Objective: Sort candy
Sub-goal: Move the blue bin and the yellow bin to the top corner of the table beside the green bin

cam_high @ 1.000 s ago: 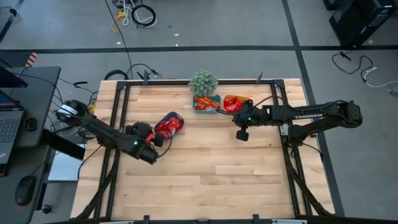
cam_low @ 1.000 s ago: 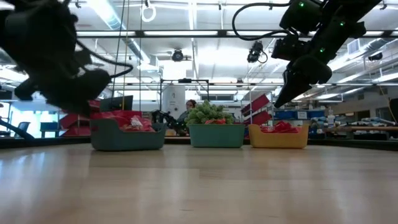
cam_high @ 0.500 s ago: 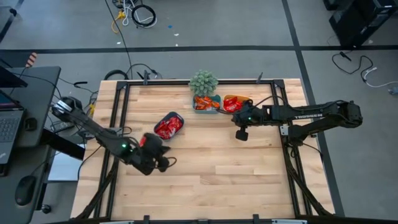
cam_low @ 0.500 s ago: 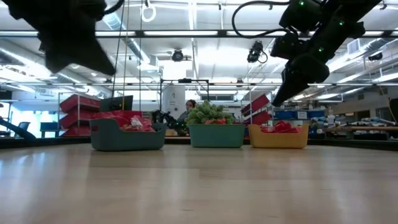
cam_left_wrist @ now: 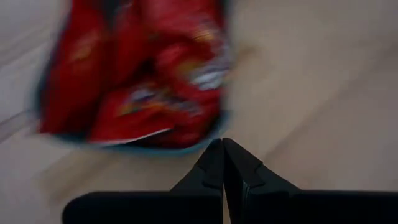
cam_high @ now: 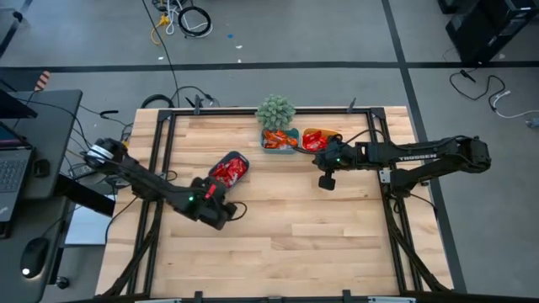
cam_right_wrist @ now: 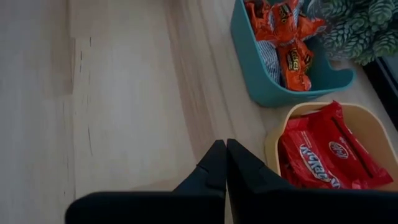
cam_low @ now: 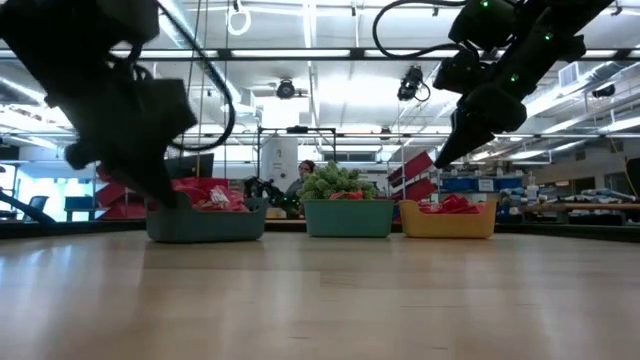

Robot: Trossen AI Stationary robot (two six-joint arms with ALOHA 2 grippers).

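Note:
A blue tray (cam_high: 238, 157) heaped with red candy (cam_high: 226, 172) stands left of the table's middle. At the far edge a teal tray (cam_high: 291, 148) holds orange candy (cam_right_wrist: 287, 43) and a yellow tray (cam_right_wrist: 273, 134) holds red candy (cam_right_wrist: 323, 152). My left gripper (cam_left_wrist: 222, 144) is shut and slants down from the near side, its tips right at the blue tray's near rim (cam_left_wrist: 186, 148). My right gripper (cam_high: 327, 183) hangs shut above bare table, just near of the yellow tray, holding nothing. My left gripper's shut fingertips (cam_left_wrist: 214, 152) stand right by the blue tray's near rim, coming slanted down from the table's near side. I cannot tell whether they touch the rim; the view is blurred there. Nothing is between the fingers.
A small green potted plant (cam_high: 276, 110) stands at the far edge behind the teal tray. The black frame (cam_high: 160, 151) runs along the table's sides. Bare wood (cam_high: 295, 244) fills the near half of the table.
My left gripper has swung from the blue tray's left side toward the near edge and then right, rolling its wrist, and now points at the tray from the near side. It has stayed shut. The blue tray has kept its place.

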